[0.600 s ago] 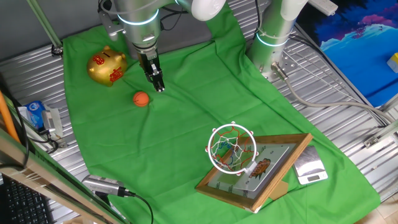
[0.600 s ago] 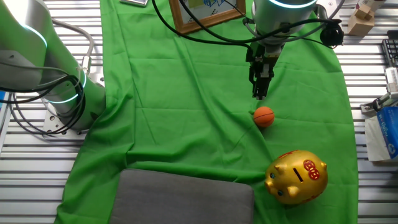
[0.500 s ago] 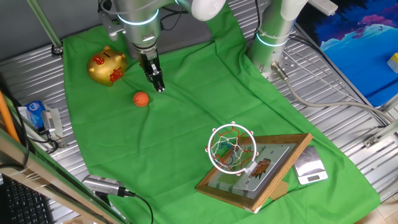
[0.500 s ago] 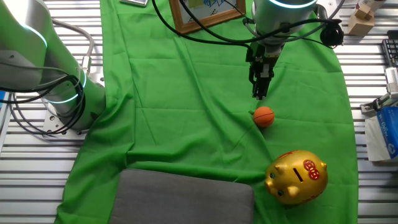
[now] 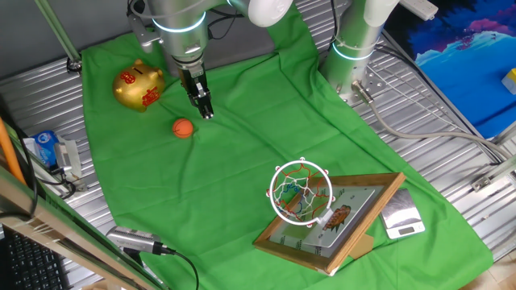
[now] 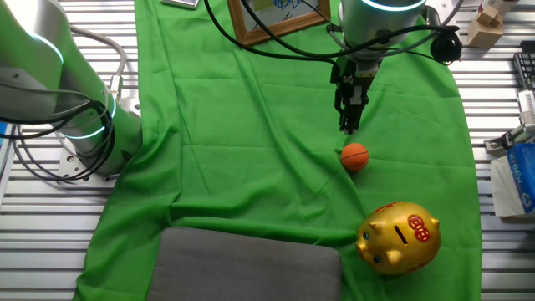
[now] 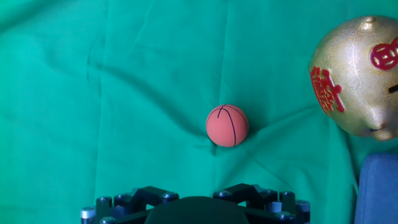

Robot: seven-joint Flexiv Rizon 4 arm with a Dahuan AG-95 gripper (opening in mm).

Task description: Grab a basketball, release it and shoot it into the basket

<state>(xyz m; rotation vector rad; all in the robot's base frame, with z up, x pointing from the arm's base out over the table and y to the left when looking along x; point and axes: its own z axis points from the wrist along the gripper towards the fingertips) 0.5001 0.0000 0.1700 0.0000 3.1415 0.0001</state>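
From the one fixed view I saw one basketball, small, orange and round, lying on the green cloth between the gold piggy bank and the gripper. The gripper hung just beside the ball and apart from it, its dark fingers close together and holding nothing. One basket stood well apart from the ball at the far corner of the cloth, a white ring with a red-and-white net fixed to a wooden-framed picture.

From the other fixed view I counted the same single basketball, plain orange with a faint dark line, resting on the cloth near the one piggy bank. The gripper pointed down just beside the ball without touching it, fingers nearly together and empty. Only the lower edge of the picture frame showed at the top.

In the hand view the basketball sat in a shallow crease of the cloth, its thin dark curved lines clear on the orange skin. The piggy bank filled the right edge, well clear of the ball. Only the gripper's dark base showed along the bottom edge, so there I could not tell its opening.
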